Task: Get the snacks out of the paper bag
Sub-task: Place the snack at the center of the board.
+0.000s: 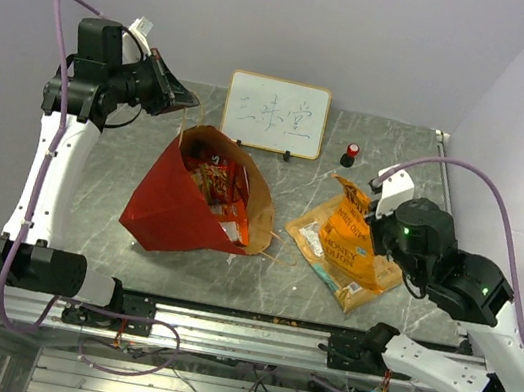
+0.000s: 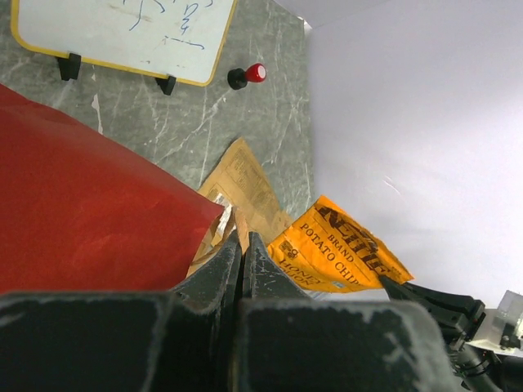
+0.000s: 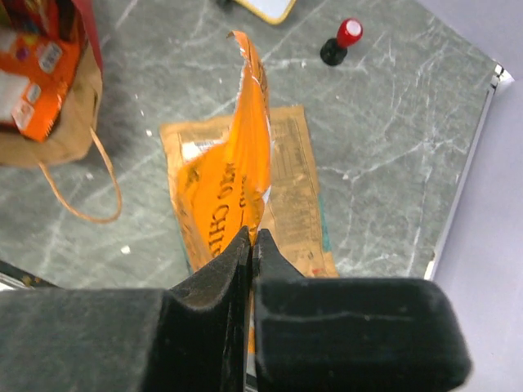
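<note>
The right gripper (image 3: 251,237) is clamping the orange chip bag (image 3: 237,163) upright above 1 flat tan packet (image 3: 296,188), right of the paper bag (image 1: 168,210), which is lying on its side holding more snacks (image 1: 218,188). The left gripper (image 2: 243,237) is hanging raised at far left, jaws together on the paper bag's handle.

Gripping paper bag (image 1: 164,204) handle above bag mouth; whiteboard (image 1: 276,114) behind; orange chip bag (image 1: 352,217) rightward.
</note>
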